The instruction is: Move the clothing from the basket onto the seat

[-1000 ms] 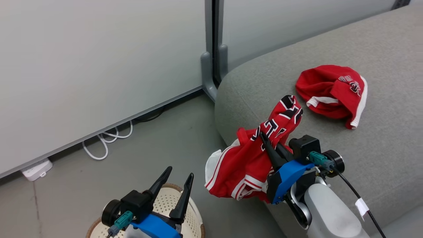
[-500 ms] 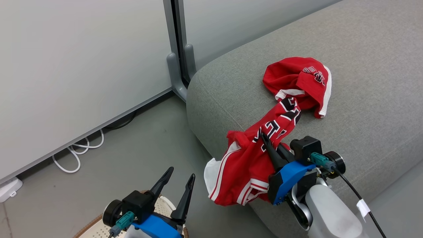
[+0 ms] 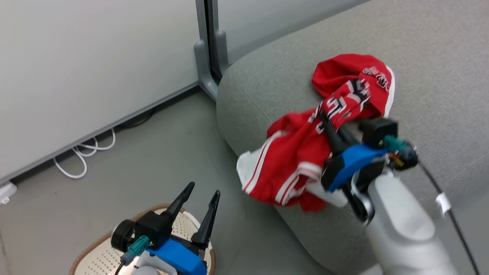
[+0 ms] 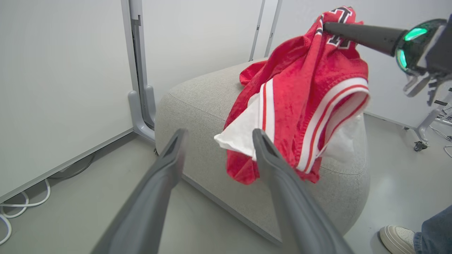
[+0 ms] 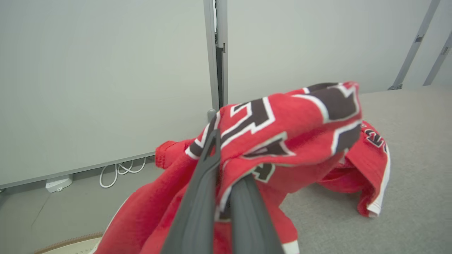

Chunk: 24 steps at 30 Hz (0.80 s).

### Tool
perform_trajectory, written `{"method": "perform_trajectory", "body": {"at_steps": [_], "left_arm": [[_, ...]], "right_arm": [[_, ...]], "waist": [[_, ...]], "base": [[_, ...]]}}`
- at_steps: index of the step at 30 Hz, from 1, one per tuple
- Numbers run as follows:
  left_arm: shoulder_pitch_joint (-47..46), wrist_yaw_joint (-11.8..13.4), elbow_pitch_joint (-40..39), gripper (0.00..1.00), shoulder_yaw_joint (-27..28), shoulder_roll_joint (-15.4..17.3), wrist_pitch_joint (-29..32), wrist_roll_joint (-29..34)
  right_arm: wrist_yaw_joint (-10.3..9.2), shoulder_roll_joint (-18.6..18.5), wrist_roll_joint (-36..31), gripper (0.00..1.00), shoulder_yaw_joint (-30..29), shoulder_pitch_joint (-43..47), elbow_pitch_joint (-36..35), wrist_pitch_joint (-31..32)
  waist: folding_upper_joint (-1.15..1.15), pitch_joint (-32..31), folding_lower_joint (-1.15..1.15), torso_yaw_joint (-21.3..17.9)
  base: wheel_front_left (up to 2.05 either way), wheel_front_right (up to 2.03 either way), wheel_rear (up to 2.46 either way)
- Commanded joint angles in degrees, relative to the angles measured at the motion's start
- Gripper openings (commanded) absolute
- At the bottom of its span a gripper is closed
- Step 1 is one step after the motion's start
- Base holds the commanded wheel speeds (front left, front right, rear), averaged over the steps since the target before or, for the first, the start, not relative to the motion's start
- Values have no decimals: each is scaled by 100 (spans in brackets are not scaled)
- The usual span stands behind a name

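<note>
My right gripper [image 3: 331, 125] is shut on a red jersey [image 3: 301, 160] with white trim and block letters. The jersey hangs in the air over the left edge of the grey seat [image 3: 428, 61]. In the right wrist view the same red jersey [image 5: 282, 130] drapes over my closed fingers [image 5: 204, 183]. A second red jersey [image 3: 351, 74] lies crumpled on the seat just beyond it. My left gripper [image 3: 202, 191] stands open above the cream basket [image 3: 99, 256] on the floor. From the left wrist view the held jersey [image 4: 300, 95] dangles in front of the seat [image 4: 197, 95].
A grey panel post [image 3: 208, 46] stands at the seat's left corner. White cables [image 3: 84, 152] and a power strip [image 3: 4, 191] run along the wall base. A person's shoe [image 4: 397, 240] rests on the floor at the lower right of the left wrist view.
My right gripper has lifted the jersey up and further over the seat, toward the lying jersey. The head camera has shifted slightly. The left gripper stays open over the basket.
</note>
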Motion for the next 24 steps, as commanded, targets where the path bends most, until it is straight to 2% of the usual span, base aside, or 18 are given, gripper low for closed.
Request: {"method": "perform_trajectory", "body": {"at_steps": [1,7,11,16,18,24], "left_arm": [[-110,-25,-38,100,-1,67,-18,52],[-536,-25,-170,100,-186,280,-18,156],[-947,-25,-263,100,-368,382,-18,192],[-1497,-25,-420,100,-640,591,-18,199],[-1702,-25,-499,100,-666,687,-17,215],[-2129,-25,-688,100,-760,912,-8,270]], "right_arm": [[-2,0,-46,0,-130,-241,-14,32],[-2,-414,-15,0,-839,-1360,-66,264],[-2,-998,39,0,-1375,-2122,-179,412],[-2,-1841,-169,0,-1964,-2821,-312,577],[-3,-2057,-318,0,-2299,-2971,-292,499],[-3,-2078,-573,0,-3083,-2721,207,191]], "waist": [[0,244,0,55],[0,1018,0,303],[0,1572,0,530],[0,2295,0,815],[0,2555,0,875],[0,3104,0,1041]], "base": [[0,0,0],[0,0,0],[0,0,0],[0,0,0],[0,0,0],[0,0,0]]}}
